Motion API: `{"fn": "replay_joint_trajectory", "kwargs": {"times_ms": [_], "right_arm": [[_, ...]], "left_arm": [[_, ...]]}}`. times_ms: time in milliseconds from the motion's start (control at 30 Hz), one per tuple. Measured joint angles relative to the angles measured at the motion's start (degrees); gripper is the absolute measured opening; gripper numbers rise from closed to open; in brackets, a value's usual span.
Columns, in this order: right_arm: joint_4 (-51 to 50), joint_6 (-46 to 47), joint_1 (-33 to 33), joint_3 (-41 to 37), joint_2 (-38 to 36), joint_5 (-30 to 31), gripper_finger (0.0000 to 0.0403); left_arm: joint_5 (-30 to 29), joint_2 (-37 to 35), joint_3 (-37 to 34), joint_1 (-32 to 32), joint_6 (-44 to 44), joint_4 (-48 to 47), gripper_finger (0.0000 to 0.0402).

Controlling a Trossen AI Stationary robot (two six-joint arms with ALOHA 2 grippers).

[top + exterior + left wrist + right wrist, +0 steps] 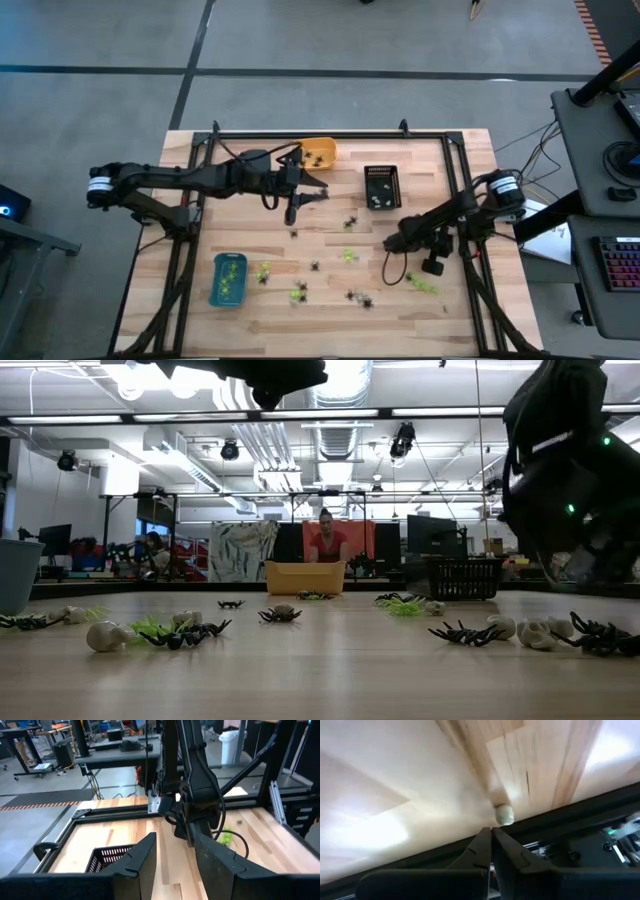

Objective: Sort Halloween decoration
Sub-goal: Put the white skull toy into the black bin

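Left gripper (pixel 172 862) jaws parted, empty, above table left of black mesh tray (pixel 107 858); right gripper (pixel 491 840) jaws closed beside round whitish trinket (pixel 504 814)

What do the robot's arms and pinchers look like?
Both arms are skinny and black. The left arm has a white band near its shoulder, and so does the right arm. A black cable loops beside the right arm. The left gripper has flat, pointed black fingers. The right gripper has dark tapered fingers.
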Motion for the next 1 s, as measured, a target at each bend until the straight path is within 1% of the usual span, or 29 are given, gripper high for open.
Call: {"fn": "replay_joint_trajectory", "kwargs": {"times_ms": [233,300,367,467,533,600,767,833,900,1000], "right_arm": [[3.24,8.46,0.00,0.59,-9.07,0.14,0.0008],[2.95,10.93,0.00,0.57,-11.50,0.83,0.0008],[2.19,12.61,0.00,0.57,-13.71,2.92,0.0009],[0.82,13.83,-0.02,0.55,-15.09,3.09,0.0009],[-0.54,14.36,-0.02,0.35,-14.63,3.09,0.0015],[-1.23,15.20,-0.02,-0.01,-13.46,3.06,0.0030],[-1.19,14.80,-0.02,-0.86,-8.52,3.10,0.0091],[-0.40,13.18,-0.02,-0.98,-6.26,3.19,0.0111],[0.96,11.62,-0.02,-1.00,-4.17,3.48,0.0123],[3.41,9.89,-0.02,-0.98,-1.58,4.37,0.0130]], "left_arm": [[0.07,-1.96,0.33,-0.08,-2.04,-0.42,0.0117],[0.12,-2.14,0.35,-0.18,-2.47,-0.43,0.0117],[0.12,-2.17,0.35,-0.22,-2.58,-0.83,0.0117],[0.14,-2.17,0.35,-0.22,-2.84,-1.15,0.0117],[0.13,-2.18,0.35,-0.22,-3.34,-1.24,0.0117],[0.13,-2.19,0.35,-0.24,-3.39,-1.27,0.0117],[0.16,-2.18,0.35,-0.28,-3.42,-1.26,0.0117],[0.16,-2.19,0.35,-0.28,-3.52,-1.25,0.0117],[0.16,-2.18,0.35,-0.28,-3.61,-1.25,0.0117],[0.16,-2.17,0.35,-0.28,-3.61,-1.27,0.0117]]}}
